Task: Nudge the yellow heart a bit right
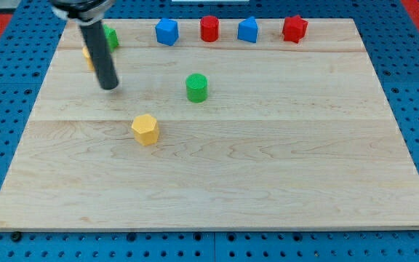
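My tip (109,86) rests on the board at the view's upper left. The rod hides most of a yellow block (87,57) just behind it; only a sliver shows at the rod's left, so its shape cannot be made out. A green block (112,37) is partly hidden behind the rod too. A yellow hexagonal block (145,129) lies below and right of the tip. A green cylinder (196,87) stands to the tip's right.
Along the view's top edge stand a blue block (166,32), a red cylinder (209,29), a second blue block (248,30) and a red star-like block (294,29). The wooden board (268,167) sits on a blue pegboard.
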{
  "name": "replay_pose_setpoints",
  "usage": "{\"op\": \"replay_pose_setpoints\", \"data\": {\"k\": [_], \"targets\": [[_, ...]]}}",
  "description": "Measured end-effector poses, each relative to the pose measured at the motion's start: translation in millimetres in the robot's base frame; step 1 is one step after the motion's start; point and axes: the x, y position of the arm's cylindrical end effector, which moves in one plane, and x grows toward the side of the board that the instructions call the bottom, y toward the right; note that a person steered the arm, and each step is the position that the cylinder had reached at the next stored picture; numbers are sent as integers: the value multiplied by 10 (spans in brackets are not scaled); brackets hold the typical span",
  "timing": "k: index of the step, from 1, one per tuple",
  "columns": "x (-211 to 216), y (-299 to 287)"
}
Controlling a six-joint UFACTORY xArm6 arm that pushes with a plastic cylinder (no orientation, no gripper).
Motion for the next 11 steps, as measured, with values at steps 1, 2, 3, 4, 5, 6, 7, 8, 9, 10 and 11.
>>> {"op": "replay_pose_setpoints", "data": {"k": [1,2,3,4,5,6,7,8,9,10,11], "targets": [[8,-678],[-291,-1023],[-563,-1022],[-599,-871],[-599,-740],[-600,-725],[-600,-674],[-601,-616],[-601,-581],[-601,-496],[-601,-404]]}}
